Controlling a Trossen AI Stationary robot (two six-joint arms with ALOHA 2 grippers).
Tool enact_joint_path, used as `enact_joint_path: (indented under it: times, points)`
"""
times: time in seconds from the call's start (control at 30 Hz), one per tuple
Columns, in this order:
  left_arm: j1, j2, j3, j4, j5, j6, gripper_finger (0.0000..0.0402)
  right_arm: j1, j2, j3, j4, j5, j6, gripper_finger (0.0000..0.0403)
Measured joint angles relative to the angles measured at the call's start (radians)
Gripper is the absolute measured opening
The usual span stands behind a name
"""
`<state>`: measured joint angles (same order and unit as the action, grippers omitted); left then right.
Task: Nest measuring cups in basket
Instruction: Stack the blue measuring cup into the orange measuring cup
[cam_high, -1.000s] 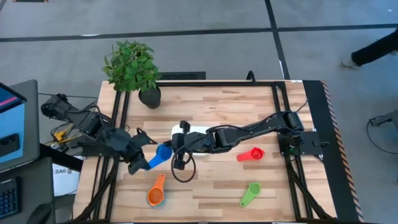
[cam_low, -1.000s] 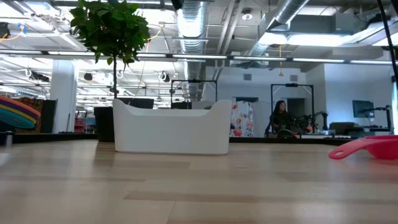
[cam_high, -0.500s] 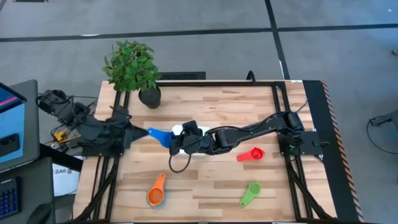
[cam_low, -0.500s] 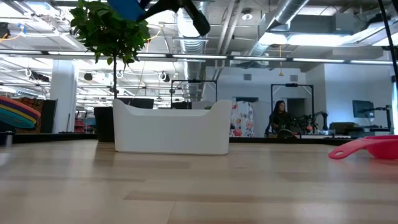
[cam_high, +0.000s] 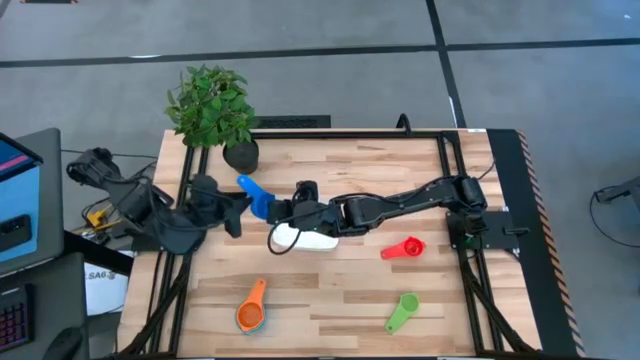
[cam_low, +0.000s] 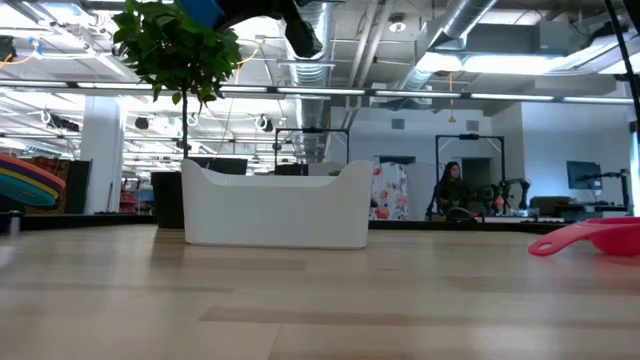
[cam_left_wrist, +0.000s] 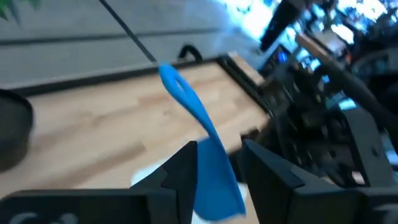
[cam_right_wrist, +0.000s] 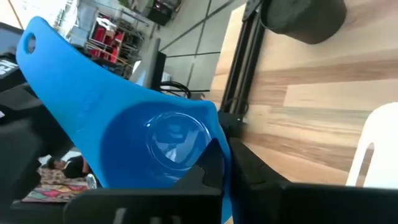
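My right gripper (cam_high: 285, 210) is clamped on the bowl rim of the blue cup (cam_high: 256, 196), which is in the air at about 10 o'clock from the basket (cam_high: 318, 240). Its handle points away, towards 11. My left gripper (cam_high: 232, 208) is at the same cup, fingers parted and straddling it; they look slack on one side, so I judge the weight to be on my right.

The cup should be light, stiff plastic, smooth enough to pivot in a rim pinch. The flat handle would be the steadier hold, but a rim grip leaves the bowl free to drop into the basket.

The red cup (cam_high: 405, 248) lies at 3 o'clock from the basket, green (cam_high: 403, 310) at 5 and orange (cam_high: 252, 308) at 7.
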<state>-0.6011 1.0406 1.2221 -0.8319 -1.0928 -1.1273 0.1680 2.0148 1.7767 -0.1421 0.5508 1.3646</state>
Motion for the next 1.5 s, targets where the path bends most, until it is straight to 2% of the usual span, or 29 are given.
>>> enact_joint_path:
  times: [0.17, 0.3, 0.4, 0.5, 0.6, 0.7, 0.83, 1.07, 1.13, 1.3, 1.4, 1.5]
  points:
    - [0.0, 0.007, 0.0, 0.017, -0.087, 0.001, 0.0084, 0.0, 0.0, 0.0, 0.001, 0.001, -0.022, 0.0019]
    - [0.0, 0.009, 0.0, 0.02, -0.125, -0.005, 0.0047, 0.0, 0.0, 0.0, 0.003, 0.002, -0.03, 0.0023]
    - [0.0, 0.009, 0.0, 0.027, -0.128, -0.007, 0.0012, 0.0, 0.0, 0.0, 0.016, 0.002, -0.044, 0.0015]
    - [0.0, 0.008, 0.001, 0.026, -0.125, -0.023, 0.0006, 0.0, 0.001, -0.001, 0.033, 0.0, -0.069, 0.0018]
    - [0.0, 0.007, 0.001, 0.02, -0.105, -0.013, 0.0002, -0.002, 0.001, -0.001, 0.039, -0.035, -0.115, 0.0041]
    - [0.0, -0.007, 0.001, 0.011, -0.056, 0.026, 0.0001, -0.016, 0.001, -0.001, 0.042, -0.133, -0.283, 0.007]
    - [0.011, -0.04, 0.001, -0.009, 0.104, 0.079, 0.0001, -0.045, 0.001, -0.001, 0.011, -0.356, -0.506, 0.0112]
    - [0.095, -0.067, -0.001, -0.163, 0.639, 0.015, 0.0, -0.057, 0.0, 0.001, -0.112, -0.853, -0.611, 0.0191]
    - [0.109, -0.052, -0.006, -0.166, 0.748, 0.005, 0.0, -0.045, 0.0, 0.001, -0.161, -0.945, -0.64, 0.0208]
    - [0.112, -0.006, -0.079, -0.021, 0.905, 0.015, 0.0, 0.006, -0.028, 0.0, -0.27, -1.024, -0.695, 0.0228]
    - [0.11, 0.027, -0.151, 0.153, 0.975, -0.029, 0.0, 0.04, -0.075, 0.0, -0.363, -1.01, -0.712, 0.0224]
    - [0.089, 0.056, -0.234, 0.364, 1.035, -0.075, 0.0, 0.071, -0.127, 0.0, -0.465, -0.942, -0.723, 0.0215]
